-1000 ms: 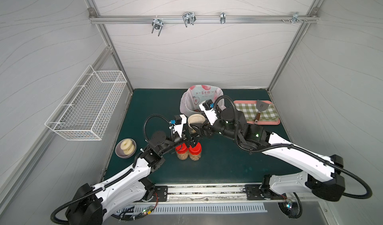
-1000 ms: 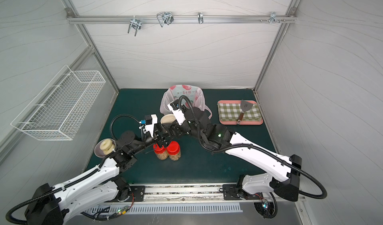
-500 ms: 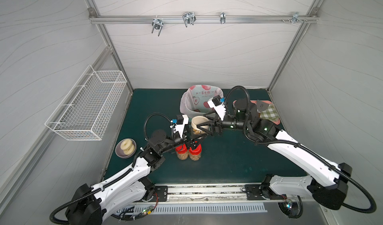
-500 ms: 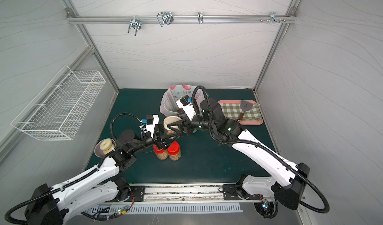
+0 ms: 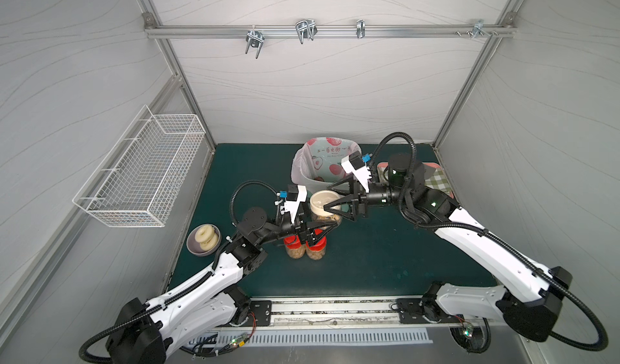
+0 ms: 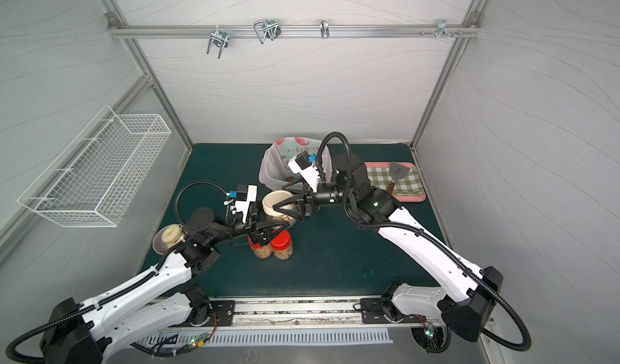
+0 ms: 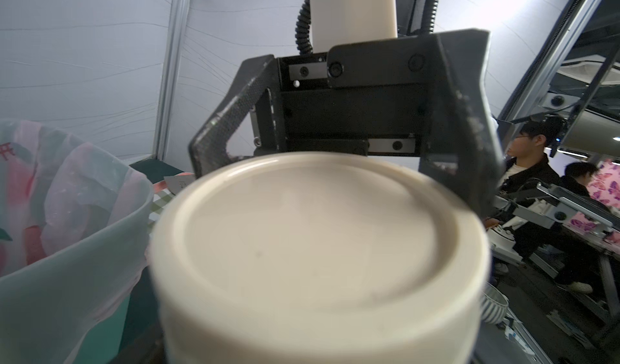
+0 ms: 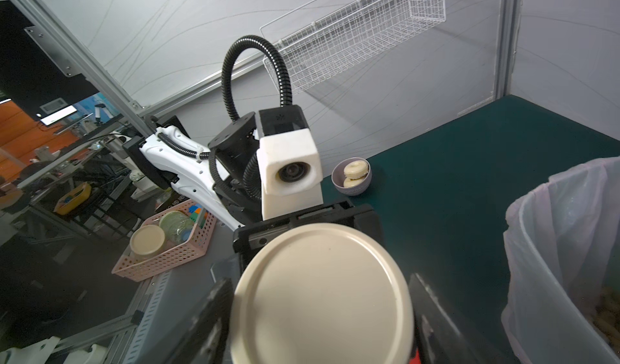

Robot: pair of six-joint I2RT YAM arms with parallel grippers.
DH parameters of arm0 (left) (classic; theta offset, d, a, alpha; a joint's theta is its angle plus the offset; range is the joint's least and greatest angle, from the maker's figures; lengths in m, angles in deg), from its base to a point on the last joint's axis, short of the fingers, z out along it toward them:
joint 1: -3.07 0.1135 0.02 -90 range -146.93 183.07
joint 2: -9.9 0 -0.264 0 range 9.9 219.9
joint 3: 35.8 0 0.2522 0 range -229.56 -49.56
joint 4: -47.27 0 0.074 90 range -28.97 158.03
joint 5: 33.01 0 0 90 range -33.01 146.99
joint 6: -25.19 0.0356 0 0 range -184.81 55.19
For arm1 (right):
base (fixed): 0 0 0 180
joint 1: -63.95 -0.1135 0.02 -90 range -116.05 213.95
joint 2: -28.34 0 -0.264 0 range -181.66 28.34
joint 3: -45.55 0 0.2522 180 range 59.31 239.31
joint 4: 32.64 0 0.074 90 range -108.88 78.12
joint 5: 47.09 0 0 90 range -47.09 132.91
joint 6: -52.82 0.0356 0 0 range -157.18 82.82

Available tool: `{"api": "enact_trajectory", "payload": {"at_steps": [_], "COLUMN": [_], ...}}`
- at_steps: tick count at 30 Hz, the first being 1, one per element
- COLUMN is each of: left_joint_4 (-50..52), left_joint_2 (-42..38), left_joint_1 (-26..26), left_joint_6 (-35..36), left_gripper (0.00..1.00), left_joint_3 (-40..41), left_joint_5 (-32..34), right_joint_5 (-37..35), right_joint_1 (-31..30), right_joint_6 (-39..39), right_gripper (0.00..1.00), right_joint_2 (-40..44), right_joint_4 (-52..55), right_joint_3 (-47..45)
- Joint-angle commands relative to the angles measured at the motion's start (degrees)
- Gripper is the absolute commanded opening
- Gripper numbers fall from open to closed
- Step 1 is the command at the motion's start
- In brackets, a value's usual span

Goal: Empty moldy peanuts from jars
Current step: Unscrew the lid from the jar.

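Grip first: clamps the left claw (image 5: 330, 229) on the glass body of the wide jar (image 6: 283, 217), below the beige lid (image 5: 322, 200), and holds it upright, clear of the table (image 5: 369, 265). Hangs just above the two red-lidded jars (image 6: 281, 243), with the bin (image 5: 302, 177) just behind. Reaches in from the opposite side with the right claw (image 5: 327, 198), spread wide, one of its fingers (image 7: 214, 129) on each side of the lid's rim. Looks close to the rim on both sides in the wrist views; cannot tell whether either finger presses on it, and grips nothing as far as can be seen. Shows moldy peanuts (image 6: 282, 255) as a tan mass through the glass: some in the wide jar under its lid, more filling both red-lidded jars. Stand side by side on the table, touching, lids on, under the left claw. Shows tan lumps low inside the bin's pink printed bag in the right wrist view, too blurred to name. Elsewhere: bowl (image 5: 198, 251) with two pale donuts (image 5: 205, 234) near the table's left edge, well apart from the jars; checked tray (image 6: 414, 196) with a spatula (image 6: 397, 171) at the back right, behind the right arm; wire basket (image 5: 144, 174) on the left wall.
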Motion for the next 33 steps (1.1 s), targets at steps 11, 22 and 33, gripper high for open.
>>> {"api": "enact_trajectory", "payload": {"at_steps": [11, 22, 33], "left_joint_4": [-0.24, 3.08, 1.03], "left_joint_2": [-1.25, -1.18, -1.15], "left_joint_1": [0.07, 0.00, -0.17], "left_joint_6": [4.09, 6.18, 5.00], "left_gripper": [0.00, 0.00, 0.00], "left_joint_3": [-3.51, -4.53, -4.32], "left_joint_5": [2.13, 4.10, 1.91], "right_joint_5": [-14.83, -50.62, -48.70], "right_joint_1": [-4.21, -18.52, -18.53], "right_joint_6": [-0.81, -1.23, -1.13], "right_gripper": [0.98, 0.99, 0.99], "right_joint_2": [3.82, 2.15, -0.16], "right_joint_4": [14.41, 18.63, 15.65], "right_joint_3": [4.73, 7.30, 6.84]}}
